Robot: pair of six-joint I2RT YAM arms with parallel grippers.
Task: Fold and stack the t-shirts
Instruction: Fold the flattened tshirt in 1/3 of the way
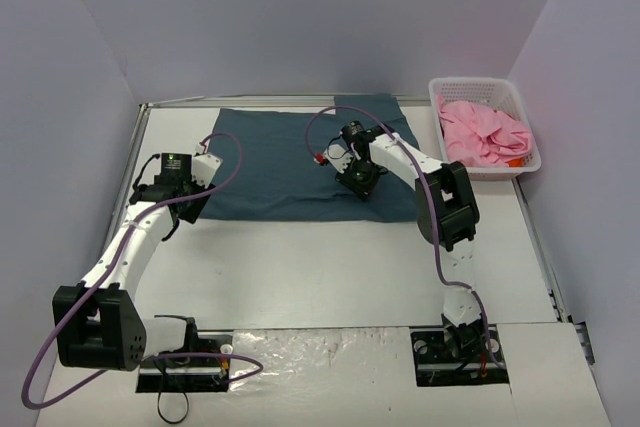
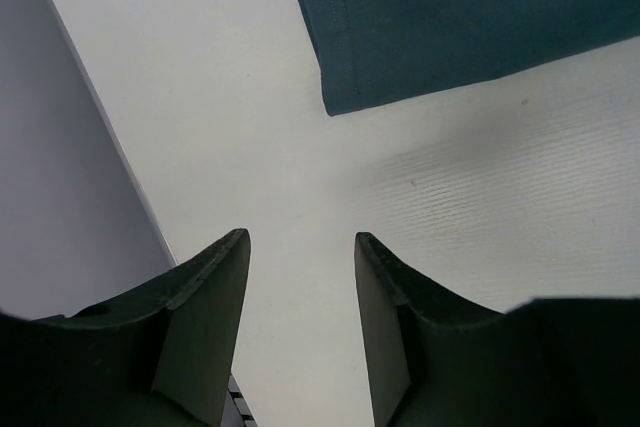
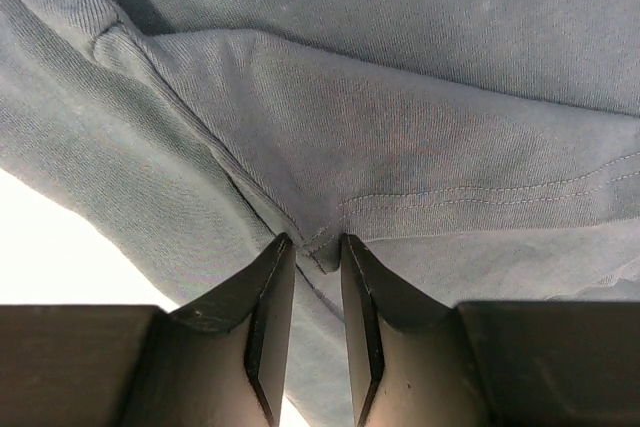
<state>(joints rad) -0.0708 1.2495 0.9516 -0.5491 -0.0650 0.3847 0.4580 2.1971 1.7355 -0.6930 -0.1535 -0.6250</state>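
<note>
White table (image 1: 330,267), grey walls: teal t-shirt (image 1: 280,162) spread flat at upper centre; pink t-shirt (image 1: 485,132) bunched in the basket (image 1: 480,84), upper right.
I note the left arm stretched up the left side, left gripper (image 2: 300,237) spread on nothing, over bare table beside the shirt's lower-left corner. Right arm folds back toward centre, right gripper (image 3: 312,239) angled down, jaws nearly together, pinching a fold of teal cloth.

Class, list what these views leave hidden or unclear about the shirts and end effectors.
- Right wrist view: whether the right end effector pinches the teal t-shirt; its fingertips cover the contact.
- Top view: that end effector's fingertips, hidden under its wrist.
- Top view: the pink t-shirt, bunched inside the white basket, shape unreadable.
</note>
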